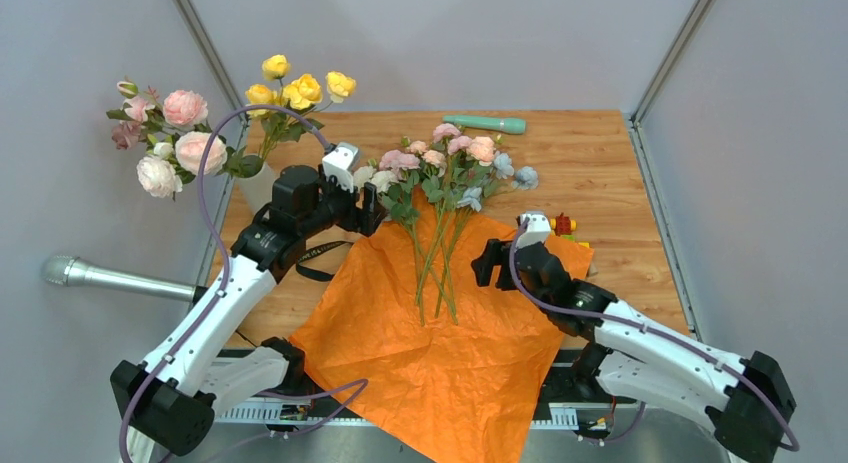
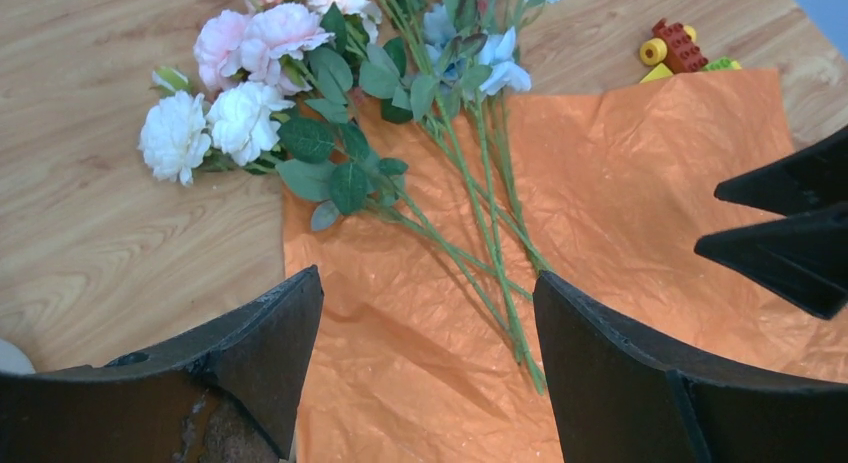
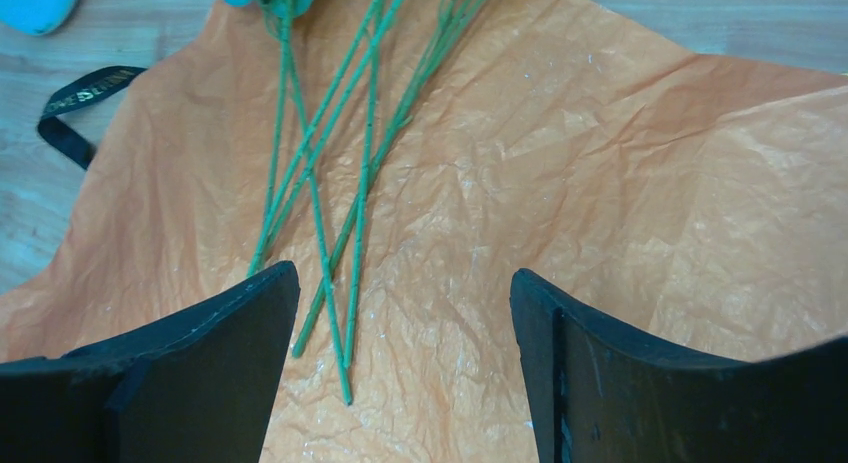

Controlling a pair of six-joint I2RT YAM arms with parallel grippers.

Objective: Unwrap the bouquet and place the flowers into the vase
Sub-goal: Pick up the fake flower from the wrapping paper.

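The orange paper (image 1: pixel 440 333) of the bouquet lies unfolded flat on the table. Several loose flowers (image 1: pixel 445 173) rest on it, green stems (image 3: pixel 320 183) pointing toward the near edge, pink, white and pale blue blooms toward the back. The off-white vase (image 1: pixel 257 188) stands at the left behind my left arm and holds yellow and pink flowers (image 1: pixel 295 88). My left gripper (image 1: pixel 372 211) hovers open over the paper's left corner (image 2: pixel 428 276), beside the white blooms (image 2: pixel 215 123). My right gripper (image 1: pixel 488 263) hangs open just right of the stem ends (image 3: pixel 405 271), with nothing between its fingers.
A black strap (image 1: pixel 322 263) lies loose at the paper's left edge. A teal wand (image 1: pixel 485 124) sits at the back. Small toy blocks (image 1: pixel 565 225) lie by the paper's right corner. A grey metal tube (image 1: pixel 100 276) juts in from the left. Walls close the sides.
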